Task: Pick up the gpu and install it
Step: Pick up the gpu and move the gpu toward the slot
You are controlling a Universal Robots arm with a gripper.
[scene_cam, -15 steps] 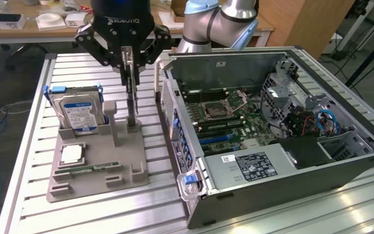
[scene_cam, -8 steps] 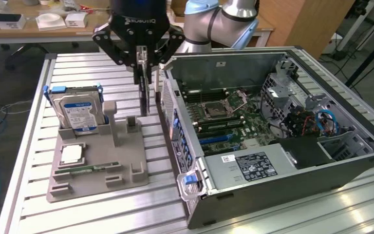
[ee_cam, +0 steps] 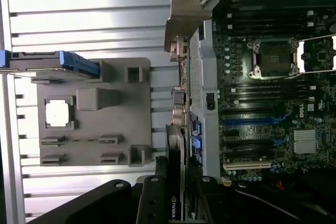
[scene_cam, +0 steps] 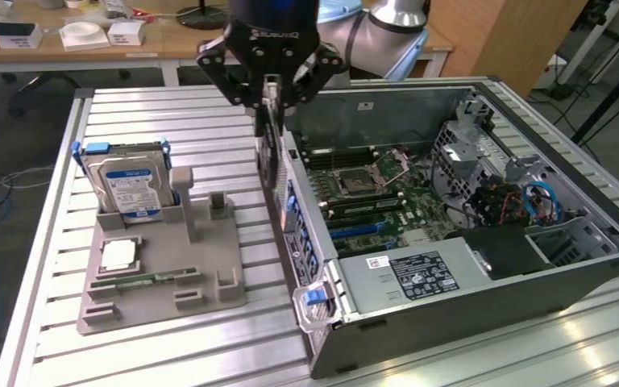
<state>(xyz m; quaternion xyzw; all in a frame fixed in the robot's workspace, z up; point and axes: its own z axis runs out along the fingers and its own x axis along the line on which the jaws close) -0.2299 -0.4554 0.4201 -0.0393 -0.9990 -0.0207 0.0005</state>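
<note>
My gripper point(scene_cam: 271, 98) hangs over the open computer case point(scene_cam: 567, 274), at its side wall towards the exterior view's left. It is shut on the gpu point(scene_cam: 270, 141), a thin card seen edge-on that hangs upright just above that wall. In the wrist view the black fingers point(ee_cam: 153, 203) clamp the gpu point(ee_cam: 176, 150) from both sides, and its silver end bracket point(ee_cam: 187, 17) points away from me. The card sits over the case wall, beside the motherboard point(ee_cam: 273, 103) and its blue and black slots point(ee_cam: 252, 120), and touches none of them.
A grey holder point(scene_cam: 164, 302) lies on the slatted table point(scene_cam: 126, 109) at the exterior view's left. It carries an upright hard drive point(scene_cam: 126, 187), a square chip point(scene_cam: 119, 255) and a memory stick point(scene_cam: 148, 280). A silver-grey power supply point(scene_cam: 422, 274) fills the case's near end.
</note>
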